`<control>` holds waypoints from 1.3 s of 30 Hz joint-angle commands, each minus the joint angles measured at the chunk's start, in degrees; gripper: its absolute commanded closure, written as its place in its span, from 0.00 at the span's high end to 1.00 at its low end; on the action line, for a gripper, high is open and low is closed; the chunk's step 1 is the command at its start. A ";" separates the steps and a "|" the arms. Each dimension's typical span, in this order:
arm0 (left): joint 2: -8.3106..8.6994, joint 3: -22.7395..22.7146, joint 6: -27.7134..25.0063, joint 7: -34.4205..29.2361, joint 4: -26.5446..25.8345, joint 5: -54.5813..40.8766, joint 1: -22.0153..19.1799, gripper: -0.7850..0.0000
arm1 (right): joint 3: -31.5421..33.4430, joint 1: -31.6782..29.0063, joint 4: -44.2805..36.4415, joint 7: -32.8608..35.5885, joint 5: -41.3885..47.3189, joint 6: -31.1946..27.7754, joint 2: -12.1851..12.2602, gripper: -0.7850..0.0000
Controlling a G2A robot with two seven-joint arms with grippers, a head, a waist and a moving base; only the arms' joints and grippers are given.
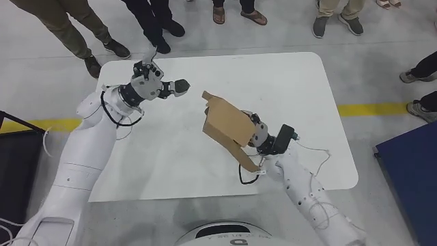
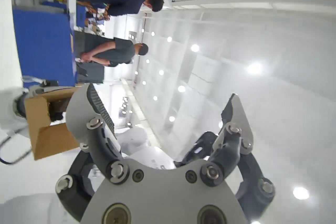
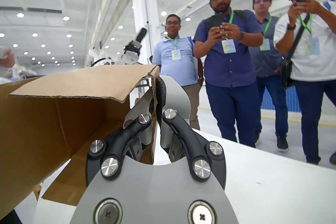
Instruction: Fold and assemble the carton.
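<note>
The brown cardboard carton (image 1: 229, 128) is held tilted above the white table (image 1: 300, 89), right of centre, with one flap hanging toward the table's near edge. My right gripper (image 1: 254, 132) is shut on the carton's side wall; in the right wrist view the wall (image 3: 78, 104) passes between the two fingers (image 3: 170, 96). My left gripper (image 1: 179, 87) hovers over the table's left part, apart from the carton, open with nothing between its fingers (image 2: 97, 104). From the left wrist view the carton (image 2: 44, 122) shows farther off.
Several people stand along the table's far edge (image 1: 225, 58), some holding up phones. A black cable (image 1: 247, 176) loops off the right arm near the table's front edge. Bare table surface lies between the two grippers and at the far right.
</note>
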 commanded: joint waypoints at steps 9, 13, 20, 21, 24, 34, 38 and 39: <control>0.30 5.36 19.73 -5.59 4.74 -2.31 -2.95 1.00 | 1.00 0.84 -0.37 -5.11 -13.19 8.44 1.57 0.00; 0.30 5.23 19.48 -5.55 5.04 -2.43 -3.22 1.00 | 1.00 0.84 -0.37 -5.11 -13.19 8.44 1.57 0.00; 0.21 5.57 19.67 -3.46 4.40 -2.66 -2.45 1.00 | 1.00 0.84 -0.37 -5.11 -13.19 8.44 1.57 0.00; 0.21 5.61 20.12 -3.21 4.36 -2.84 -2.41 1.00 | 1.00 0.84 -0.37 -5.11 -13.19 8.44 1.57 0.00; 0.27 6.23 22.82 -2.51 4.25 -3.01 -2.67 1.00 | 0.38 1.14 -2.39 -3.21 -17.12 10.42 1.84 0.00; 0.09 10.92 24.01 -1.32 5.13 -4.88 -4.74 1.00 | 0.60 1.08 -4.88 -6.17 -21.30 12.09 3.19 0.00; 0.28 12.38 23.73 -1.60 5.45 -5.09 -5.54 1.00 | 0.56 1.14 -4.72 -5.51 -21.63 12.74 3.47 0.00; 0.32 12.94 23.71 -1.62 5.32 -5.36 -5.66 1.00 | 0.62 1.14 -4.52 -5.00 -21.82 13.12 3.55 0.00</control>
